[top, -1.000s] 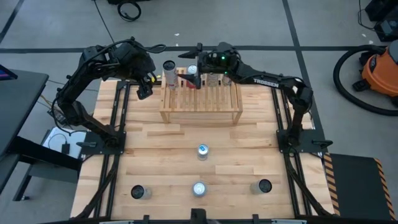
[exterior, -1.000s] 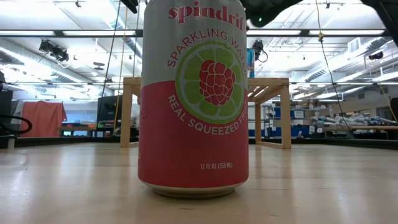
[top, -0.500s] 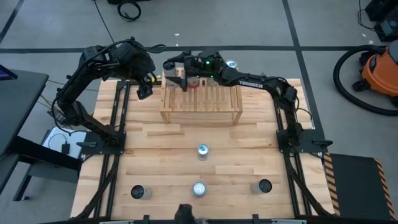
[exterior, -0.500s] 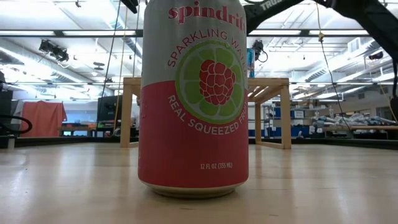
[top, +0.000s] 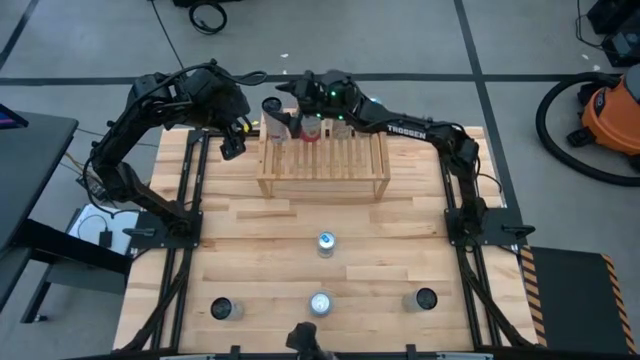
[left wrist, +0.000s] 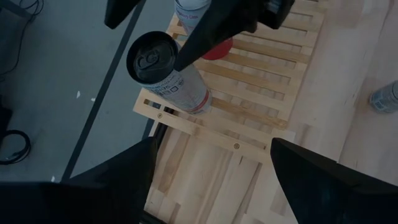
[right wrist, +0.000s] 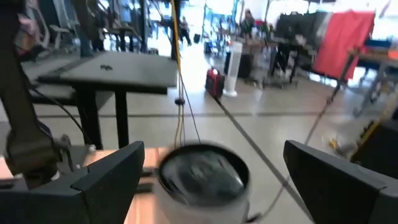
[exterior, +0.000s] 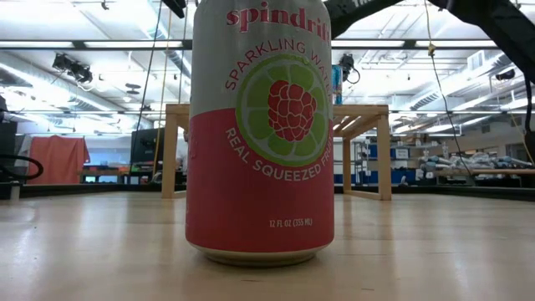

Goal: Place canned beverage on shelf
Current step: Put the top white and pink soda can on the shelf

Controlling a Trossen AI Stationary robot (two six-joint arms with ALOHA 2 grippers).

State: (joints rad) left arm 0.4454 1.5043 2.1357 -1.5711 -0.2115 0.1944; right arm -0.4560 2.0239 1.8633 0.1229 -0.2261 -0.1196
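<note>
The right gripper is hanging wide open and empty over the far left end of the pale slatted wooden shelf. A tall white upright can with a dark lid is standing there, just ahead between the spread fingers, its long axis vertical. The left gripper, part open and empty, is waiting just beside the shelf's left end.

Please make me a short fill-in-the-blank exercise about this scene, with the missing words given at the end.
1. In front of the shelf, ___ cans stand on the table.
2. The right gripper is ___, with a dark-topped can between its fingers.
3. The left gripper, beside the shelf, holds ___.
Missing words: four; open; nothing
</note>
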